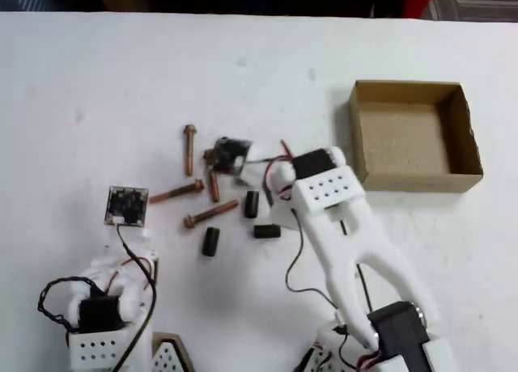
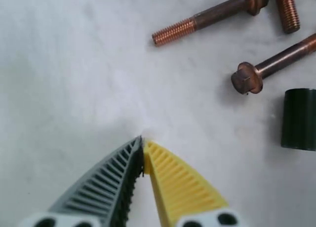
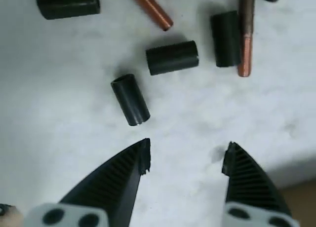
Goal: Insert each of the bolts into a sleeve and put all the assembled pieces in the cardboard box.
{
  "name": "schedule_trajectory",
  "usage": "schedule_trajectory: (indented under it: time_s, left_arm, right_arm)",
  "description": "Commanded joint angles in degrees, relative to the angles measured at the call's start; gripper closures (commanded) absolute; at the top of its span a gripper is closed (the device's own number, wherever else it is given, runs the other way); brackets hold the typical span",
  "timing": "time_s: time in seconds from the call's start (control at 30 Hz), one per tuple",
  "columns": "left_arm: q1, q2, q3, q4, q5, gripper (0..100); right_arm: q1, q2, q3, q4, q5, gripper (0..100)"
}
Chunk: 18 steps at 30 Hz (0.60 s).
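Several copper bolts lie loose mid-table, among them one (image 1: 189,150) pointing away and one (image 1: 210,213) lying slantwise. Black sleeves (image 1: 210,241) (image 1: 266,230) (image 1: 251,202) lie beside them. The cardboard box (image 1: 417,180) stands at the right with nothing inside. My left gripper (image 2: 143,140) is shut and empty, its grey and yellow tips just above bare table, short of two bolts (image 2: 207,15) (image 2: 274,66) and a sleeve (image 2: 298,118). My right gripper (image 3: 186,158) is open and hovers close to a sleeve (image 3: 130,98); further sleeves (image 3: 172,57) (image 3: 226,38) lie beyond it.
The right arm (image 1: 324,190) stretches from the front right towards the parts, between them and the box. The left arm (image 1: 105,299) sits at the front left. White table spreads to the left and far side.
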State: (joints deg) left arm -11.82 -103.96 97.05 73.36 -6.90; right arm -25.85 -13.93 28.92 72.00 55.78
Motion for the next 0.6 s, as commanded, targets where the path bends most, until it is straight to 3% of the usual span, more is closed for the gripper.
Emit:
schedule_trajectory:
  time_s: [0.0, 0.3, 0.57]
  left_arm:
    - [-0.66, -0.31, -0.09, -1.14, -0.70, 97]
    - [-0.66, -0.31, -0.09, -1.14, -0.70, 97]
    - [-0.66, -0.31, -0.09, -1.14, -0.70, 97]
  right_arm:
    - [-4.18, -0.31, 1.14, -0.66, 6.51, 77.2]
    - [-8.22, 0.04, 7.03, -1.45, 15.91, 77.2]
    - [-7.69, 0.04, 11.60, -10.07, 16.35, 77.9]
